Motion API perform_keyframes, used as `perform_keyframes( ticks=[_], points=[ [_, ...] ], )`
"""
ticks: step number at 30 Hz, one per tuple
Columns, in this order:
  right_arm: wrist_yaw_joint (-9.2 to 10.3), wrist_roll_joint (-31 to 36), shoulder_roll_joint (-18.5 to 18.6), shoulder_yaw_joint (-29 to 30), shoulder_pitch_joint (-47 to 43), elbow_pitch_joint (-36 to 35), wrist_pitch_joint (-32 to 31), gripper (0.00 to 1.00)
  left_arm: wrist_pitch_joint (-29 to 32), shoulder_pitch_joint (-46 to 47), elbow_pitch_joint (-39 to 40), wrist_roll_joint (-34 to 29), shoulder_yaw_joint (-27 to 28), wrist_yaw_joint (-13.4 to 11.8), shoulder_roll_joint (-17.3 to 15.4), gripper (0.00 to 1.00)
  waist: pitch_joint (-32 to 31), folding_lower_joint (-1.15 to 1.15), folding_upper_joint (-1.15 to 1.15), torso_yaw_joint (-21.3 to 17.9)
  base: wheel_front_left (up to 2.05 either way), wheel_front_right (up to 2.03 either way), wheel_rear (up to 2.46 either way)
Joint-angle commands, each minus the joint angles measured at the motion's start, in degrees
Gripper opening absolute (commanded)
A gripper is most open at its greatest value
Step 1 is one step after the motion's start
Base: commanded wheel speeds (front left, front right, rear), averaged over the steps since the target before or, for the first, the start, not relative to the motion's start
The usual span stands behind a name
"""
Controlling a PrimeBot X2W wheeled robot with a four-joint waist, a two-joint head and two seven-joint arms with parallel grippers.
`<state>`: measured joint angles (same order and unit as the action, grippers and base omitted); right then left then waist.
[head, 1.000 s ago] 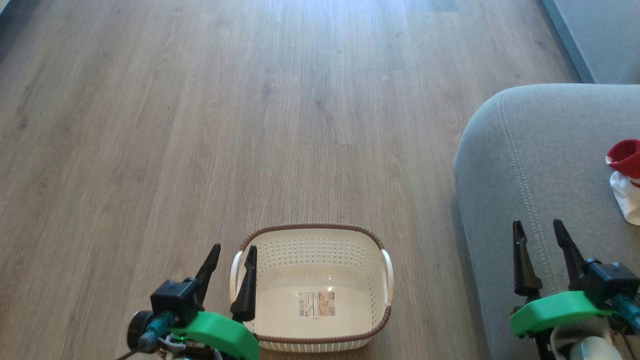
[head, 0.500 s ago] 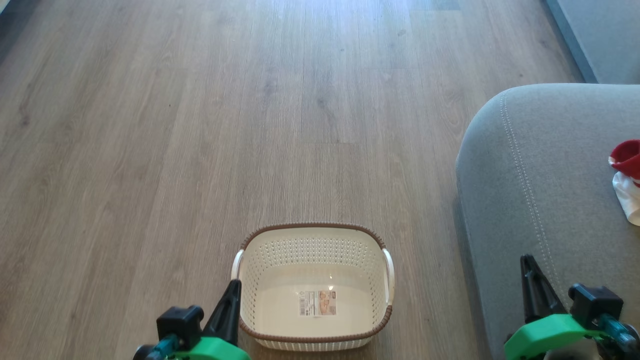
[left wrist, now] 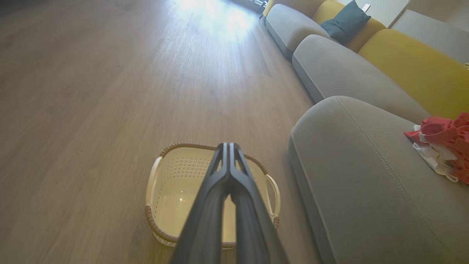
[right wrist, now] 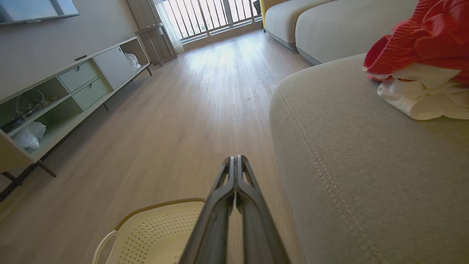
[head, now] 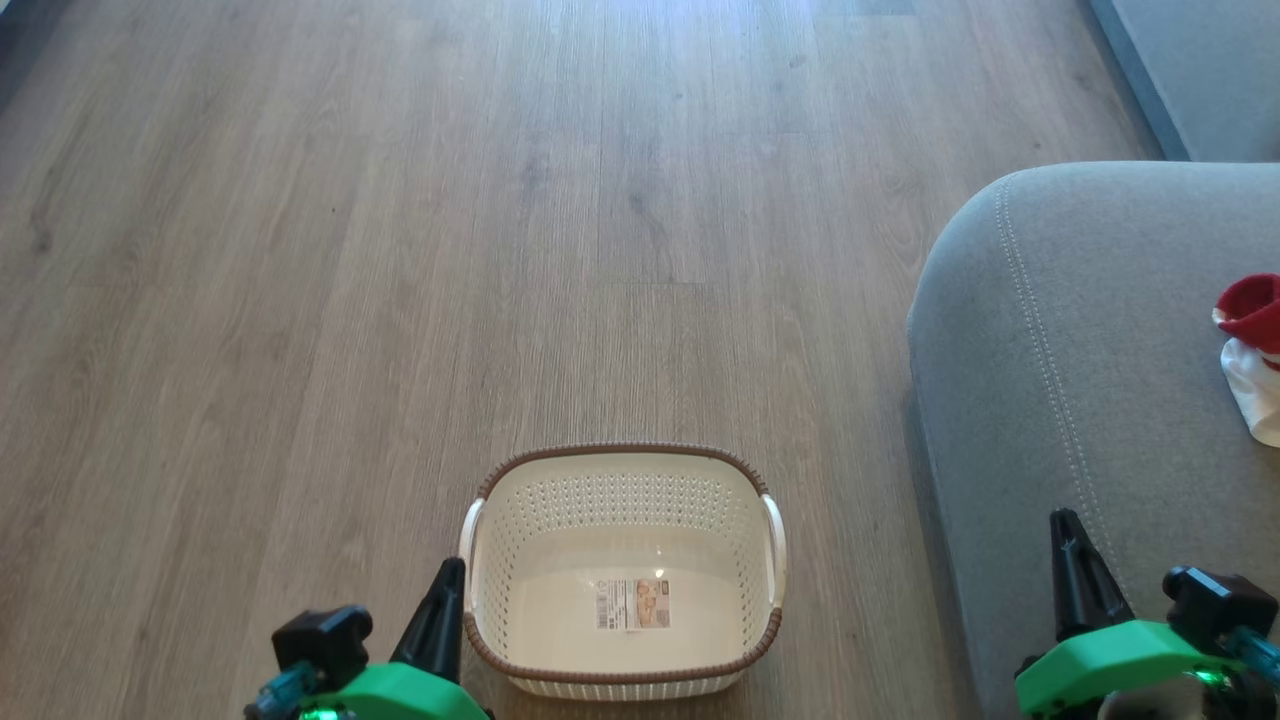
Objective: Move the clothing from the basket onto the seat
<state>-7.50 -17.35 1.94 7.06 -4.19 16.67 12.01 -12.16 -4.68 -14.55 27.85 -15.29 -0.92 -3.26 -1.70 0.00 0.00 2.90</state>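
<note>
Judging by the basket (head: 620,500) standing bare on the floor (head: 400,250) and the red and white clothing (head: 1250,340) heaped on the grey seat (head: 1080,350), the transfer looks done. The left gripper (head: 447,578) beside the basket and the right gripper (head: 1070,535) over the seat's edge are both clenched on nothing. The next move likely calls for no further pick, only parking the arms.

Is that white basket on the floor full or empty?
Empty. Inside the basket the bare bottom and paper label show; the red and white clothing lies on the grey seat.
</note>
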Motion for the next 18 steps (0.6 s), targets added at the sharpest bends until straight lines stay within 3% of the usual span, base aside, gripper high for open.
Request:
perform_keyframes(
  ticks=[1,18],
  points=[
    [0.0,-2.04,0.22,-0.02,2.66,-2.04,-0.47,0.0,0.24,3.13,1.54,1.77,1.05,0.45,-0.29,0.0,0.03,0.0,0.0,-0.04,0.0,0.0,0.0],
    [0.0,-13.54,0.33,-0.13,3.85,-2.18,-3.28,0.0,2.58,4.36,1.34,12.26,3.61,1.72,-0.7,0.0,0.32,0.0,0.0,-0.49,0.0,0.0,0.0]
  ],
)
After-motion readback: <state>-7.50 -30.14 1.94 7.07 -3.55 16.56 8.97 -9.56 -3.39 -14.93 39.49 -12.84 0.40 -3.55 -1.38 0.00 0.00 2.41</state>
